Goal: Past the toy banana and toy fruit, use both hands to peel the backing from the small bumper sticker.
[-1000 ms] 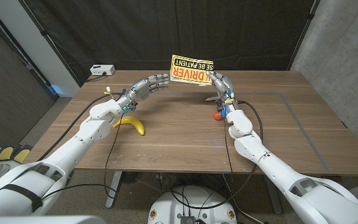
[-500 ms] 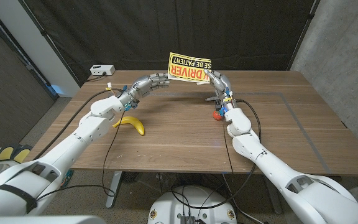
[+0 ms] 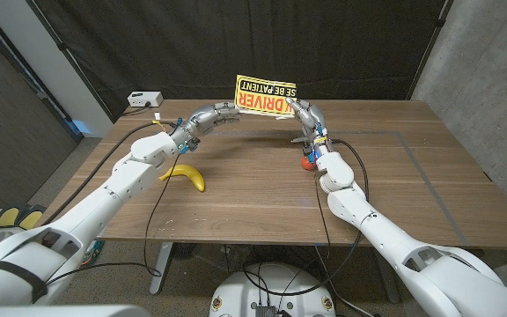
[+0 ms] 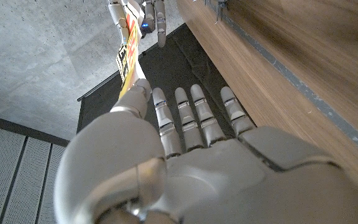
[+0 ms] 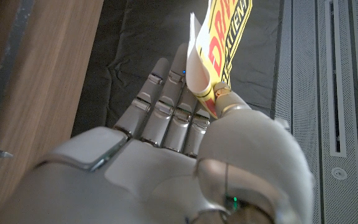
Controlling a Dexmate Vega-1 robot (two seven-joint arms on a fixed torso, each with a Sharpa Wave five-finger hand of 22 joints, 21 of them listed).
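a: where's the bumper sticker [image 3: 267,95] right now?
b: up in the air over the far middle of the wooden table [image 3: 412,185], beyond the toy banana [image 3: 186,175] and the toy fruit [image 3: 307,161]. it's yellow with black and red lettering, and it hangs between the two hands

a: who's got hold of it?
b: the right hand [image 3: 307,118] pinches its right end. the right wrist view shows the thumb pressed against the fingers [image 5: 169,102] with the sticker's corner [image 5: 219,46] between them, and a white layer stands a little apart from the yellow face at that corner

a: and the left hand [image 3: 213,117]?
b: it reaches in from the left with its fingers [image 4: 185,118] stretched out and close together. the thumb tip sits right at the sticker's left edge [image 4: 127,59] in the left wrist view, but i cannot tell whether it actually grips the edge or only touches it

a: the toys?
b: the banana lies on the table at the near left, under the left arm. the small red fruit sits on the table just beside the right wrist

a: anything else?
b: a small white box [image 3: 143,99] at the far left corner
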